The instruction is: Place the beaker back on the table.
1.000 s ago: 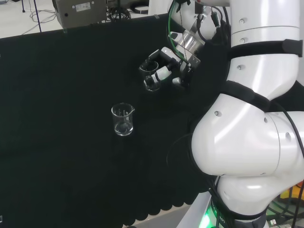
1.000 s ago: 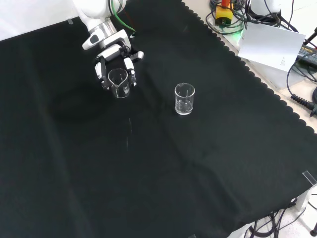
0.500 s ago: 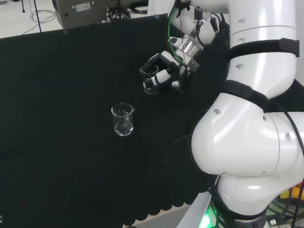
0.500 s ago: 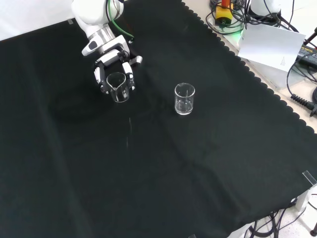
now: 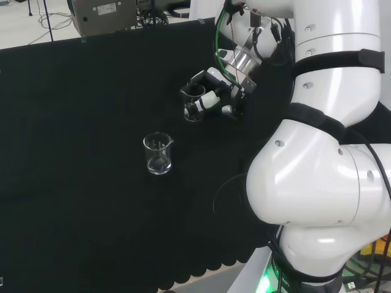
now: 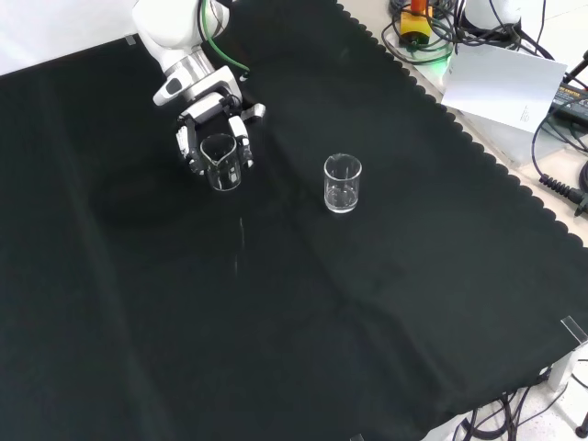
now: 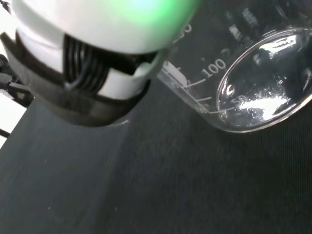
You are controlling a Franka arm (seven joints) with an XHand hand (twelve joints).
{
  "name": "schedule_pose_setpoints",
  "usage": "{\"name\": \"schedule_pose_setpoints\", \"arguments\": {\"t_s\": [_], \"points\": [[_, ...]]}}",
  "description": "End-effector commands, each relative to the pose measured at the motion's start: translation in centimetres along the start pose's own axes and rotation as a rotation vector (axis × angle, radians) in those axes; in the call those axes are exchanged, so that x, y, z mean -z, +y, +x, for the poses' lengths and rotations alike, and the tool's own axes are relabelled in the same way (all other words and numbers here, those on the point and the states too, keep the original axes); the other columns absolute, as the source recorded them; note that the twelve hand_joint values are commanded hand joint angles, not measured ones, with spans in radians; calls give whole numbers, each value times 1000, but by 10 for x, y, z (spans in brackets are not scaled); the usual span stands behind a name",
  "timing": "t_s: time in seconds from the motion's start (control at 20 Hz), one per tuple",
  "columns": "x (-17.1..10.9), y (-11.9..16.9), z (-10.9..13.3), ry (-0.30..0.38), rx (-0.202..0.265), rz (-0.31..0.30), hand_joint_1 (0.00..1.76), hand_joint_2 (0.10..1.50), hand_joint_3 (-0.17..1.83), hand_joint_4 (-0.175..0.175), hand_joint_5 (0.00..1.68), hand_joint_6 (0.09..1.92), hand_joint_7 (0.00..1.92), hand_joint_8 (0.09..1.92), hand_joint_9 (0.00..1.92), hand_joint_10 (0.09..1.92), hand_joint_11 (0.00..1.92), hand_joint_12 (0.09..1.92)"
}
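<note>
My hand is shut on a clear glass beaker, its fingers curled round the wall. The front view shows the hand coming in from above with the beaker upright and low over the black cloth. Close up in the wrist view, the beaker's marked wall and round base sit just above the cloth beside a white part of the hand. Whether the base touches the cloth I cannot tell. A second clear beaker stands upright by itself, apart from the hand.
The arm's big white links rise at the head view's right. A grey device stands beyond the cloth's far edge. Cables and a sheet of paper lie past the scalloped cloth edge in the front view.
The hand has carried the beaker a little lower toward the cloth. The standing beaker has not moved.
</note>
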State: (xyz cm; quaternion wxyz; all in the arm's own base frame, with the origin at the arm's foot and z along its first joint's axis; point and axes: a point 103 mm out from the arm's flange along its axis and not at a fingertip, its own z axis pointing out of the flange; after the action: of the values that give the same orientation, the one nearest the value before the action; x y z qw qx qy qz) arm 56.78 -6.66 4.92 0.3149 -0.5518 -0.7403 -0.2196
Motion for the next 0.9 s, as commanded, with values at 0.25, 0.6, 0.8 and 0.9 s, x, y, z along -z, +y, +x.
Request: {"name": "schedule_pose_setpoints", "arguments": {"t_s": [0.25, 0.6, 0.8, 0.9], "points": [[-2, 0, 9, -88, -35, 201, 1034, 809, 64, -36, 414, 584, 492, 706, 820, 87, 300, 1344], [4, -1, 17, -116, -41, 233, 927, 583, 485, -37, 403, 196, 229, 711, 634, 87, 69, 1441], [16, -6, 26, -123, -35, 210, 899, 562, 500, -43, 370, 144, 132, 694, 557, 87, 47, 1467], [25, -10, 34, -135, -33, 197, 887, 561, 495, -43, 359, 123, 93, 691, 527, 87, 32, 1480]]}}
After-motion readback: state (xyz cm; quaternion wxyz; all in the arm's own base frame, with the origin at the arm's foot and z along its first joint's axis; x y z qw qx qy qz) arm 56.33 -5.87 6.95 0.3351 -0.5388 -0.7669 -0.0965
